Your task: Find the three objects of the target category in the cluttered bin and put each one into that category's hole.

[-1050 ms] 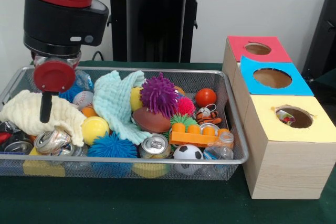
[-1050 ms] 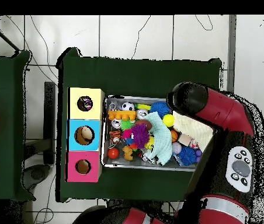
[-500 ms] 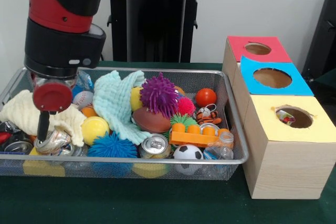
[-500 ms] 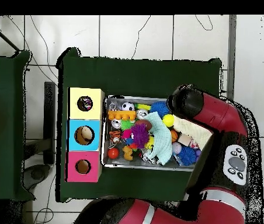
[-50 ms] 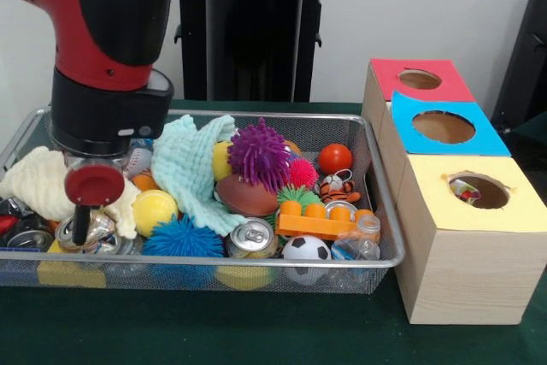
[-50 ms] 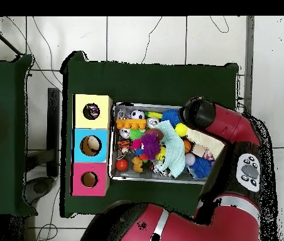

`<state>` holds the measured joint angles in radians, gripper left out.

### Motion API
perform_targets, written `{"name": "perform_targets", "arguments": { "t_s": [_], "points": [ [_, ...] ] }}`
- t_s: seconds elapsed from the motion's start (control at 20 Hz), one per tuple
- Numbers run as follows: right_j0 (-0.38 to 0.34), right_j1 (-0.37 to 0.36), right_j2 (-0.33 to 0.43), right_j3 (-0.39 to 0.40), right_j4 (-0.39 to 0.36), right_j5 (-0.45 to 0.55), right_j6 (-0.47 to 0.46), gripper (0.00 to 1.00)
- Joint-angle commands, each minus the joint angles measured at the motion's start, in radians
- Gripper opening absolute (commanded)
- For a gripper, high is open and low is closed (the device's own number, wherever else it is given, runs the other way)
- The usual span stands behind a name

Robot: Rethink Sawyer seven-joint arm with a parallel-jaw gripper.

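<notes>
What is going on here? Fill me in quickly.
A red and black robot arm is reaching down into the left end of a wire mesh bin crammed with balls, cloths, cans and toys. Its gripper sits right at a crushed can beside a cream cloth; whether it has hold of anything cannot be told. Beside the bin stand wooden boxes with red, blue and yellow holes; something small already lies in the yellow one.
</notes>
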<state>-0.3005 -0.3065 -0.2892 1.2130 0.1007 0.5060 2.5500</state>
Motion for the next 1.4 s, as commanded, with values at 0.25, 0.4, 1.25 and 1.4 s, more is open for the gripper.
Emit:
{"name": "perform_targets", "arguments": {
  "t_s": [0.25, 0.4, 1.25, 1.4],
  "points": [
    [-0.010, 0.079, 0.051, 0.047, -0.042, -0.036, 0.033, 0.00],
    [-0.013, 0.080, 0.051, 0.070, -0.046, -0.046, 0.031, 0.00],
    [-0.044, 0.073, 0.108, 0.193, -0.041, -0.018, -0.006, 0.00],
    [-0.046, 0.057, 0.139, 0.264, -0.025, -0.026, 0.009, 0.00]
  ]
}}
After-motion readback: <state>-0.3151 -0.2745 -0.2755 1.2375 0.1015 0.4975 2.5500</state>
